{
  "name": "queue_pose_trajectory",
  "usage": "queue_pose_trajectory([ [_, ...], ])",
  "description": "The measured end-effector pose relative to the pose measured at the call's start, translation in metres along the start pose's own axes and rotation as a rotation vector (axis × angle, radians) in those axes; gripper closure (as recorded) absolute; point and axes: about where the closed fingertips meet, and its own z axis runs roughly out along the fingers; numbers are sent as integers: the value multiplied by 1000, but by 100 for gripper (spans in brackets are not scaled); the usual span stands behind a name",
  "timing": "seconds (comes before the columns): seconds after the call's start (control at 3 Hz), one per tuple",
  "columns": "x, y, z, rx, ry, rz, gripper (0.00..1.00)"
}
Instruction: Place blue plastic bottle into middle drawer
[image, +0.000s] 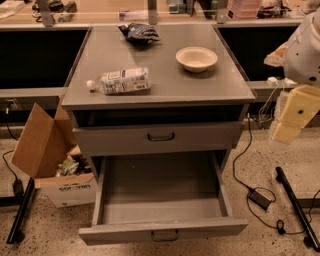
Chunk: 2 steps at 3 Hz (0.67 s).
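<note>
Looking over the grey cabinet (170, 86), I find the blue plastic bottle (123, 81) lying on its side on top, left of the bowl (196, 58). The middle drawer (160, 187) stands pulled out below. My gripper (292, 117) hangs right of the cabinet; whether it is clenched or released I cannot tell.

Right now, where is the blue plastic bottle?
In the camera view the blue plastic bottle lies on its side, front left on the cabinet top, left of the cream bowl; the end effector hangs right of the cabinet.
</note>
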Motion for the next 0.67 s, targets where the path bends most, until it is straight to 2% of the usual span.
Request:
queue_pose_trajectory([
  [0.33, 0, 0, 0, 0, 0, 0, 0],
  [0.67, -7, -23, 15, -10, -14, -22, 0],
])
